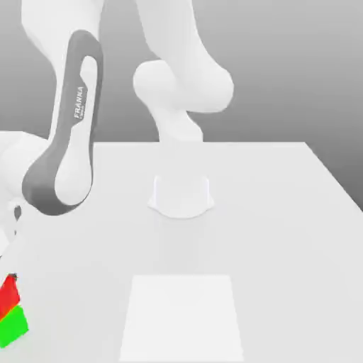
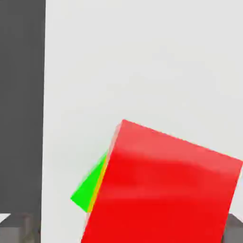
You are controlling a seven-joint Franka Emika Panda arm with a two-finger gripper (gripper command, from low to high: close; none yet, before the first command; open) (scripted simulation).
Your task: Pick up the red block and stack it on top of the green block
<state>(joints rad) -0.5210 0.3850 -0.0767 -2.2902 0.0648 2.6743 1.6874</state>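
White tabletop (image 1: 283, 234) spans the scene beneath a plain grey backdrop, with a paler rectangular patch (image 1: 181, 315) set into it toward the near edge. At the far centre, the robot's round base (image 1: 181, 195) stands on the table, and the white arm (image 1: 67, 142), with its grey side panel, arches from there toward the exterior view's left. At that left edge, close to the near corner of the table, the red block (image 1: 8, 293) sits directly on top of the green block (image 1: 13, 326), the two faces touching and forming a short stack partly cut off by the frame. In the hand view, the red block (image 2: 161, 190) lies close below the camera, and a wedge of the green block (image 2: 89, 190) projects from under one of its edges, so the upper cube is turned somewhat relative to the lower. Grey finger tips (image 2: 16, 228) stand at either side of the stack, apart from the red block: the jaws are spread wide and grip nothing.
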